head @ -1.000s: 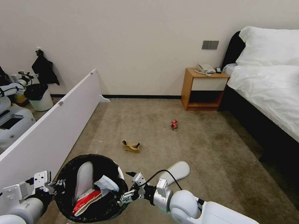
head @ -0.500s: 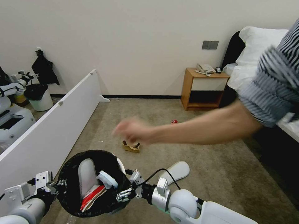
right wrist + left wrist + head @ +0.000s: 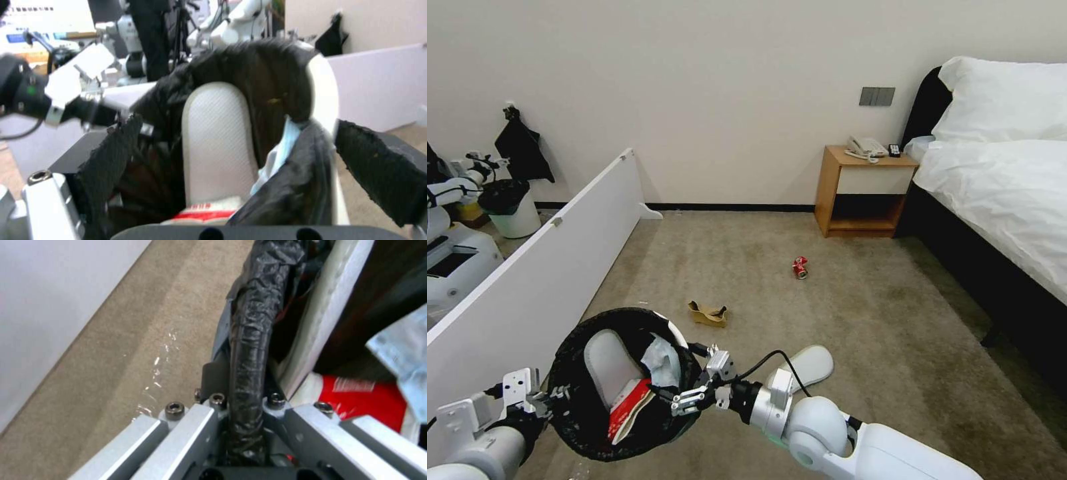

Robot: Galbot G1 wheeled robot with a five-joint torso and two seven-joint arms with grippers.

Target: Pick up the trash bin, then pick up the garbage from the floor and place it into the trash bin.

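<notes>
Left gripper (image 3: 550, 395), lower left of the head view, is clamped on the near rim of the trash bin (image 3: 570, 427); in the left wrist view the bag-wrapped rim (image 3: 249, 350) runs straight between its two fingers. Bin hangs tilted at lower left-centre of the head view, mouth facing the camera. Inside: a white slipper (image 3: 606, 363) standing on end against the far wall, a red-white carton (image 3: 627, 415) at the bottom, a pale tissue (image 3: 662, 360) draped near the right rim.

Right gripper (image 3: 697, 380), lower centre of the head view, sits at the bin's right rim with jaws spread wide, gripping nothing. In the right wrist view the rim and black bag (image 3: 289, 196) lie between its two padded fingers (image 3: 378, 173), slipper visible behind.

On the carpet: second slipper (image 3: 802, 367) just beyond the right arm, torn cardboard (image 3: 708, 313) at centre, crushed red can (image 3: 800, 267) farther up, toward the nightstand (image 3: 864, 193) at upper right.
</notes>
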